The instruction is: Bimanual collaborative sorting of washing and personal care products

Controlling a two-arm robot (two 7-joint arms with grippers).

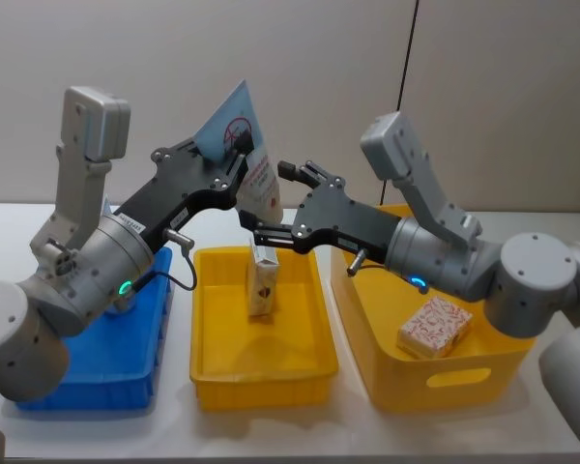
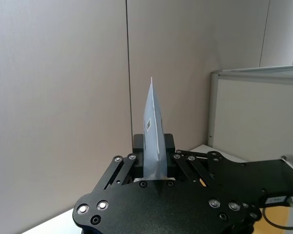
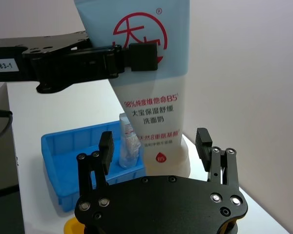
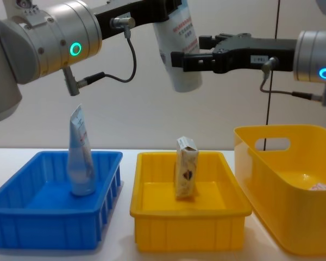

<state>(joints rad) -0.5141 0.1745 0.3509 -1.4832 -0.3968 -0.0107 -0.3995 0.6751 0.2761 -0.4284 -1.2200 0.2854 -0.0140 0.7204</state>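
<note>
L claw (image 3: 136, 56) is gripping a pale-blue plastic squeeze tube w/ red logo (image 3: 149, 92) by its flat crimped end, holding it cap-down in the air above the shallow yellow plastic bin (image 4: 152, 209). R claw (image 3: 156, 146) is sitting wide open around the tube's lower part, pads (image 3: 105, 151) apart from it.

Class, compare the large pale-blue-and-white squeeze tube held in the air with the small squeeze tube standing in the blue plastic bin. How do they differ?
The large pale-blue-and-white squeeze tube hangs cap-down in the left gripper; the small squeeze tube stands unheld in the blue plastic bin. The held one looks larger. Both have their flat crimped end uppermost.
</note>
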